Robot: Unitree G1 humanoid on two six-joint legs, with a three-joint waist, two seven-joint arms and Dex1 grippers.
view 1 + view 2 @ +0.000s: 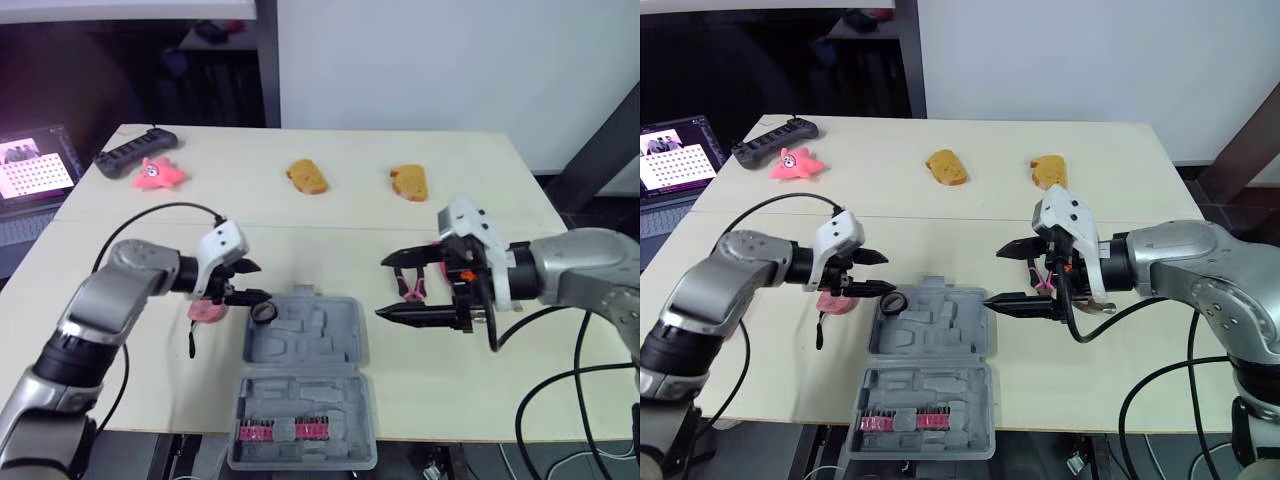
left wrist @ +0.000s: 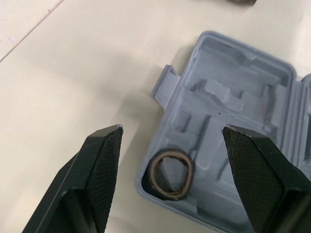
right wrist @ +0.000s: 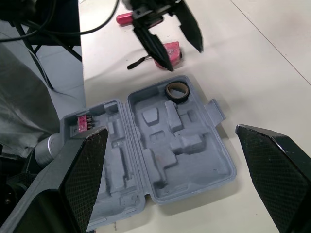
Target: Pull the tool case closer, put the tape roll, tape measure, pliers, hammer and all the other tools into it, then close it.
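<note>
Left eye view: grey tool case open flat, lower centre of frame, pink bits in near half. Tape roll seated in case's upper left corner. Left gripper just above roll, left of centre, fingers parted, holding nothing. Pink tape measure on table, just left of case. Right gripper right of centre, spread wide, empty, near case's upper right corner. Pink-handled pliers on table behind it.
</note>
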